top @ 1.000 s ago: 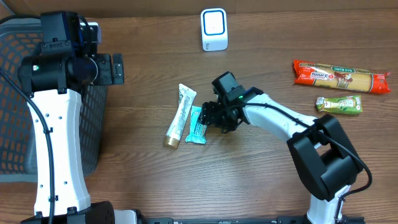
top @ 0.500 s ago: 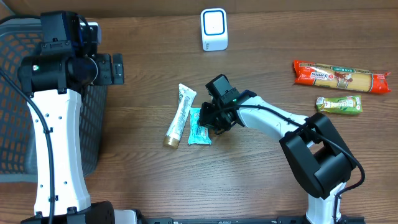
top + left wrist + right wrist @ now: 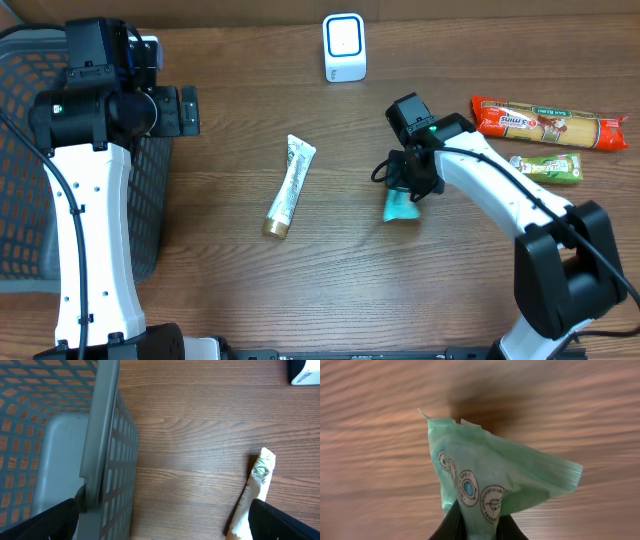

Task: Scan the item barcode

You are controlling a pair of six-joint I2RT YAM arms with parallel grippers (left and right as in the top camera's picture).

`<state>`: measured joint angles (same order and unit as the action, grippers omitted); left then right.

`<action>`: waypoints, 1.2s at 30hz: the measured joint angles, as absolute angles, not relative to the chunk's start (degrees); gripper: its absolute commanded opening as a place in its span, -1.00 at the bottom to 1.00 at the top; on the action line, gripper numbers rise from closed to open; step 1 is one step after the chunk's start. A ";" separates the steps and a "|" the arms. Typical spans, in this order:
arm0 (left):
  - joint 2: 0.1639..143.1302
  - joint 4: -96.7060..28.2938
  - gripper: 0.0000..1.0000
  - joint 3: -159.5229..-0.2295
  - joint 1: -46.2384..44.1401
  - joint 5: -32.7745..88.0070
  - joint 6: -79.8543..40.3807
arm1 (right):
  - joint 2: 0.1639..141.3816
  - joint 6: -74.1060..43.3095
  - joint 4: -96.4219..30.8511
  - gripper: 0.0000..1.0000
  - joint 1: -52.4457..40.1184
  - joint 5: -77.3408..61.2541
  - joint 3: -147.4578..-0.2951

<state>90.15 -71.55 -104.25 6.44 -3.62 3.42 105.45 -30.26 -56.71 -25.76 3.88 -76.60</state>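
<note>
While the right hand [image 3: 406, 188] pinches the teal packet [image 3: 400, 209] (seemingly lifted), a tube [image 3: 289, 186] lies well apart, white scanner [image 3: 345, 47] beyond.

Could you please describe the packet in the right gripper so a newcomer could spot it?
On the wooden table, find the white arm right of centre. Pinched in the right gripper is a teal packet, the only teal item; the neighbouring tube is white and green.

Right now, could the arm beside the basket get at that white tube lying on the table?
Probably yes. The left gripper is open, the white tube lies alone on the table near it, and the right gripper, shut on the teal packet, is well clear.
</note>
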 measured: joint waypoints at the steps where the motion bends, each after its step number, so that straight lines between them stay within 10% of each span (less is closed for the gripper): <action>1: 90.15 -71.53 0.99 -104.25 6.44 -3.64 3.42 | 105.23 -29.95 -57.45 -0.93 -26.46 7.94 -76.88; 13: 90.13 -71.55 0.99 -104.25 6.44 -3.64 3.42 | 113.86 -25.89 -57.12 -0.92 -34.30 36.88 -77.03; 18: 90.13 -71.55 0.99 -104.25 6.44 -3.62 3.42 | 115.04 -25.52 -56.99 -0.28 -36.16 38.81 -77.06; 36: 90.15 -71.55 0.99 -104.25 6.44 -3.64 3.42 | 115.04 -23.38 -62.72 0.15 -51.42 28.42 -82.24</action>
<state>90.15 -71.55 -104.25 6.44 -3.64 3.42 115.04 -23.38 -62.72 -51.42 28.42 -82.24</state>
